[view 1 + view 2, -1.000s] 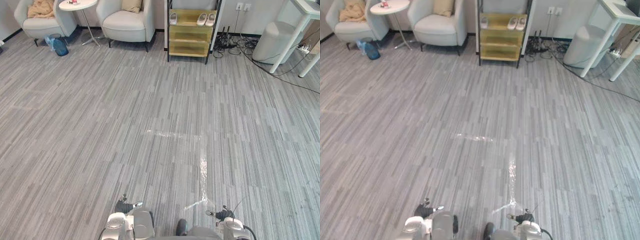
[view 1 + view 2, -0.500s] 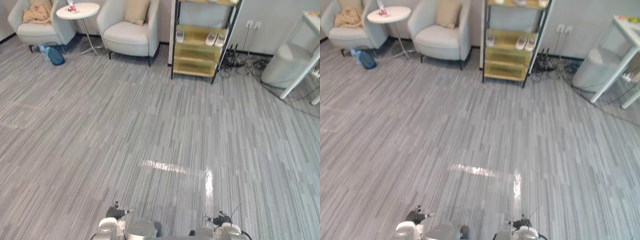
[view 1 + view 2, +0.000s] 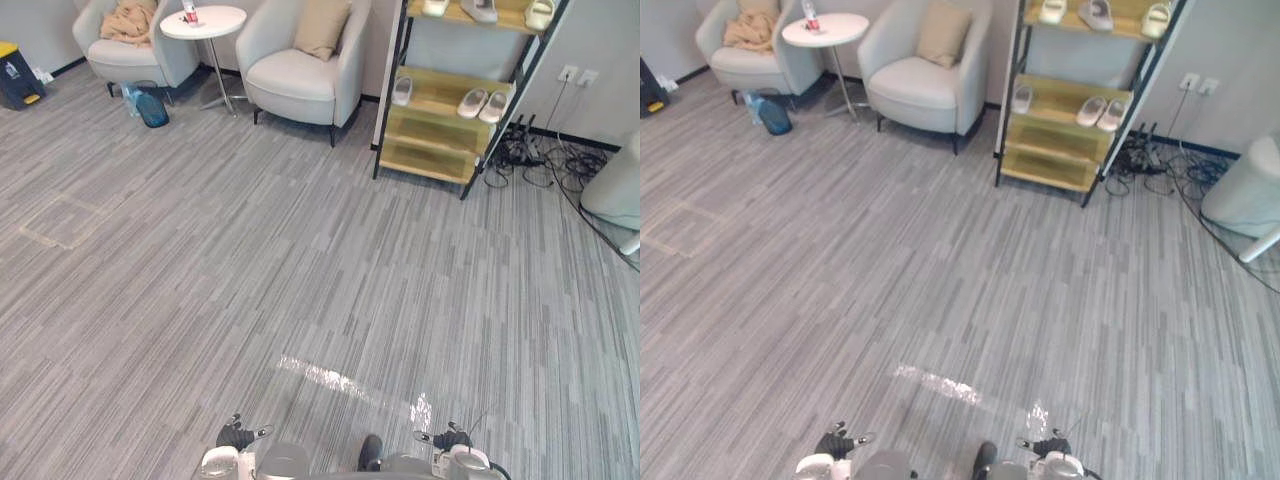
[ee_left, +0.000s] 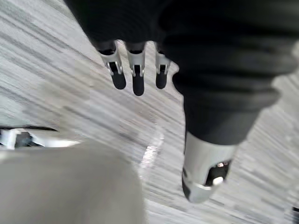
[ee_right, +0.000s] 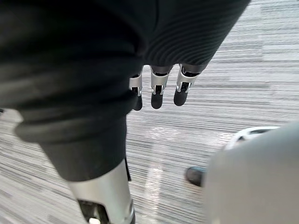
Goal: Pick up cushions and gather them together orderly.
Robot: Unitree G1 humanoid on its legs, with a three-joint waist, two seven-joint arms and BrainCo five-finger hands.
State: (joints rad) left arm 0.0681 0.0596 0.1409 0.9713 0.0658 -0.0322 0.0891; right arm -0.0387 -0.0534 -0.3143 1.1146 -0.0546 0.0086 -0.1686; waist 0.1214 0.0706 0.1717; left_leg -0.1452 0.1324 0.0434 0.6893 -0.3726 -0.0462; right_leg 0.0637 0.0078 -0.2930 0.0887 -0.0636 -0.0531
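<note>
A tan cushion [image 3: 322, 25] leans upright against the back of the nearer pale armchair [image 3: 300, 85] at the far side of the room. A crumpled beige cushion or throw [image 3: 126, 20] lies on the second armchair [image 3: 150, 55] further left. Both are far from me across the grey striped floor. My left hand [image 4: 134, 77] hangs over the floor with straight fingers and nothing in it. My right hand [image 5: 157, 93] hangs the same way, open and empty.
A round white side table [image 3: 203, 20] with a bottle stands between the armchairs, a blue bag [image 3: 152, 108] beside it. A wooden shelf rack [image 3: 455, 110] holds slippers; cables [image 3: 540, 160] lie right of it. A black bin [image 3: 18, 75] is far left.
The whole picture has shifted: the armchairs and shelf sit lower and further right, and the black bin has come into view. My whole body has moved forward and turned, carrying the hands along; both hands hang as before.
</note>
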